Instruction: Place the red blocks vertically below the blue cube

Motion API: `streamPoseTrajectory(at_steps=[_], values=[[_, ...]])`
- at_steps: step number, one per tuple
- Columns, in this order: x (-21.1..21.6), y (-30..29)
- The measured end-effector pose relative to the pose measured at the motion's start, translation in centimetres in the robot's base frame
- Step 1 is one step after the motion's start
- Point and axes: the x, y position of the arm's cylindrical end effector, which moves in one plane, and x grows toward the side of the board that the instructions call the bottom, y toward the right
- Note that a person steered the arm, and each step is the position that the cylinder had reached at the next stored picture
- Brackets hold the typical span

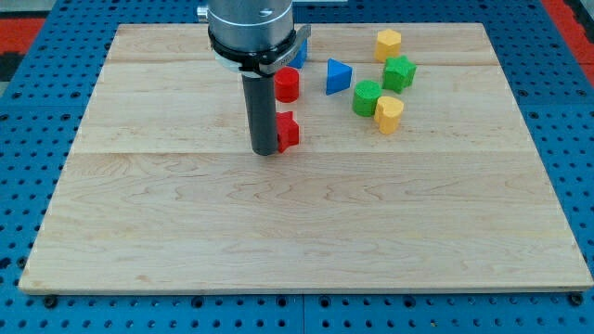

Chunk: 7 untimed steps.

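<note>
My tip [265, 149] rests on the wooden board, touching the left side of a red block [288, 131] of unclear shape. A red cylinder [287, 84] stands just above that block, to the right of the rod. A blue block [302, 53], the cube, is mostly hidden behind the arm's head at the view's top. A blue triangular block [338, 75] lies to the right of the red cylinder.
Two green blocks [399, 72] [367, 96] and two yellow blocks [388, 43] [388, 113] cluster at the upper right. The wooden board [297, 223] lies on a blue pegboard [28, 139].
</note>
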Motion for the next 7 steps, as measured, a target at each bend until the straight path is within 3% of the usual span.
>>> streamPoseTrajectory(at_steps=[5, 6, 7], values=[[0.1, 2.2], [2.3, 2.3], [8.0, 2.4]])
